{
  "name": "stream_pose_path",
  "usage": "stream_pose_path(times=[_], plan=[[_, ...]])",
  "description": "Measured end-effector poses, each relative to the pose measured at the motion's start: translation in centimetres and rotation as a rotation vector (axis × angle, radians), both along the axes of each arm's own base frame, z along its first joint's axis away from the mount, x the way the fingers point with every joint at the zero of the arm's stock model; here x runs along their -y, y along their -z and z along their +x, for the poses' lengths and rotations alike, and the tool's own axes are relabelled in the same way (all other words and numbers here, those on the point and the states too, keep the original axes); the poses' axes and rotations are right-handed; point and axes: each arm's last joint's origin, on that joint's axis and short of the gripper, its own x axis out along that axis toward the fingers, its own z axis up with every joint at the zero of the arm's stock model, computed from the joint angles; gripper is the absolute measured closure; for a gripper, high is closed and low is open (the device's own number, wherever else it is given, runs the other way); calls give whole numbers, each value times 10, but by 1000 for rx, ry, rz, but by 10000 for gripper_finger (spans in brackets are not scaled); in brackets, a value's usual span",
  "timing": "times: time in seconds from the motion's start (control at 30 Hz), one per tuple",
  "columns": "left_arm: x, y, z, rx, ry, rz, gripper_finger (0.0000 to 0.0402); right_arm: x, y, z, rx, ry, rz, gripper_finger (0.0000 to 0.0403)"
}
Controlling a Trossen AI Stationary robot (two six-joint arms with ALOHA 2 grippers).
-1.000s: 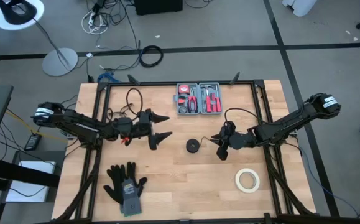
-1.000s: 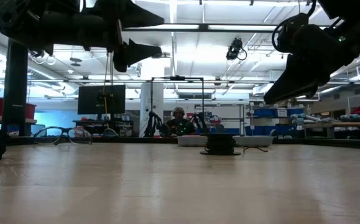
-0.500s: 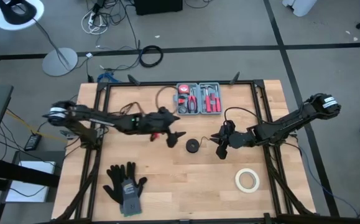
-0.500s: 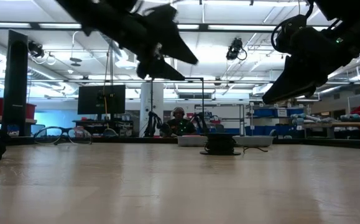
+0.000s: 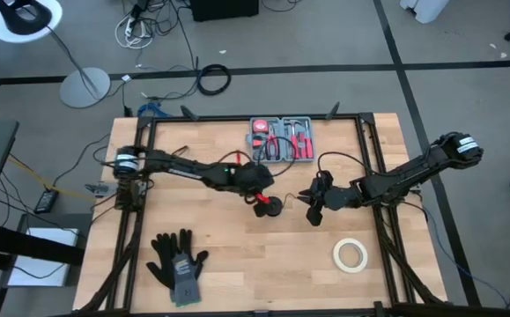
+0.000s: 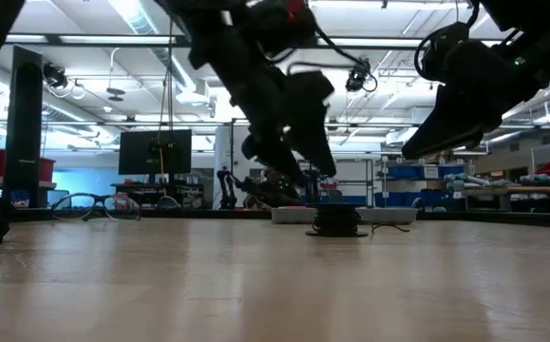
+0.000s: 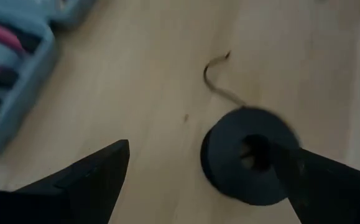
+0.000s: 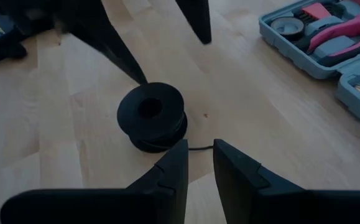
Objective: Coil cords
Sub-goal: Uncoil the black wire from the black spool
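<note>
The cords are one thin black wire wound on a small round black puck (image 5: pixel 273 208) (image 8: pixel 152 117) that rests flat on the table's middle. A short tail of the wire (image 8: pixel 198 148) (image 7: pixel 216 78) lies loose on the wood. My left gripper (image 5: pixel 263 202) (image 7: pixel 198 149) (image 6: pixel 312 173) hovers open over the puck's left side, slanting down, with one of its spread fingers over the puck's edge. My right gripper (image 5: pixel 311 211) (image 8: pixel 199 152) (image 6: pixel 411 150) hangs above the table to the puck's right, its fingers a narrow gap apart, above the wire's tail.
A grey tool case (image 5: pixel 282 139) with red-handled tools lies at the far middle. Black gloves (image 5: pixel 178 258) lie near the front left and a white tape roll (image 5: pixel 350 254) near the front right. Bare wood surrounds the puck.
My left gripper has swept from the table's left toward the puck, tipped from about level to slanting down, and sunk a lot, staying open. The puck has not moved.
</note>
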Motion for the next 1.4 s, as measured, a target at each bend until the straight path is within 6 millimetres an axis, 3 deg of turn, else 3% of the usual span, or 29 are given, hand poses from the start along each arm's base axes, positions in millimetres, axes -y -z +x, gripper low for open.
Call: stream_pose_path(times=[0.3, 0.5, 0.7, 1.07, 1.4], plan=[[0, 23, 21, -158, 3, -35, 9, 0, 0, 0, -1, -5, 4, 328], [-1, 27, 15, -234, -32, -30, 9, 0, 0, 0, 5, -4, 6, 328], [-3, 19, 7, -266, -75, 40, 9, -2, 3, 4, 7, -5, 6, 328], [-4, 29, -19, -267, -86, 53, 9, -10, 39, 32, 12, -18, 16, 326], [-11, 23, -68, -135, -152, 61, 9, -19, 54, 54, 159, -132, 110, 327]])
